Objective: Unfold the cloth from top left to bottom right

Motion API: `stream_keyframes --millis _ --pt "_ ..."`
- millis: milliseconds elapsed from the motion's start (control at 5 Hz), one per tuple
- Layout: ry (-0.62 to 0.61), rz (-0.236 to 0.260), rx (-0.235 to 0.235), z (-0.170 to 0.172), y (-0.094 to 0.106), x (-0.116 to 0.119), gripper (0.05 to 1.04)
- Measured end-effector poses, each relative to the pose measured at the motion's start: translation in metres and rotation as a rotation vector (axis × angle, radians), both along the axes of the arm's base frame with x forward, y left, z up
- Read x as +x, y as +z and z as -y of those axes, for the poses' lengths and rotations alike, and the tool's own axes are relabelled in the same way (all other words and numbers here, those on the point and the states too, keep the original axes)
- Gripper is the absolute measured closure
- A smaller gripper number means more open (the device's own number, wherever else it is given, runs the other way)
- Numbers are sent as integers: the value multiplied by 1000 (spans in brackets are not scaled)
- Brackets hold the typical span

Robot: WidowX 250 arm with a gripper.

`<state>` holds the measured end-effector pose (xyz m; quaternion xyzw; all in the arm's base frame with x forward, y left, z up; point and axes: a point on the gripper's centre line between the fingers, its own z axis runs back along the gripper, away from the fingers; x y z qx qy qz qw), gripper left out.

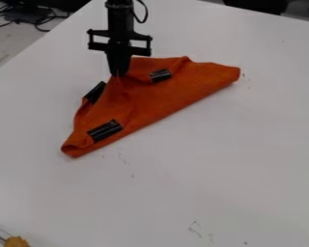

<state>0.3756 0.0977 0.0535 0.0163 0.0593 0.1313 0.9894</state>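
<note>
Above centre-left of the frame, a raised pinch of the orange cloth is held by the narrowed pincer. The cloth is folded into a rough triangle; the opening toward lower right is judged left to be done. The white desk is faintly marked; dark cables are seen upper left.

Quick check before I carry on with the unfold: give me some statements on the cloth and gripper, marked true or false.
1. The gripper is at the orange cloth's upper-left side in the view. True.
2. The cloth is fully spread open. False: it is folded into a rough triangle.
3. Three black patches show on the cloth. True.
4. The cloth hangs over the table's edge. False: it lies wholly on the white tabletop.
</note>
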Motion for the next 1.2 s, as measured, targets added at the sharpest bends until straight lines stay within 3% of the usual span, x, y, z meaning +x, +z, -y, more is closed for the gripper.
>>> stream_keyframes --millis 400,800,1200 --pt "-70 25 10 56 15 -10 1025" --pt "-133 56 -19 113 13 -35 1025" --pt "-208 12 -35 154 -7 -55 1025"
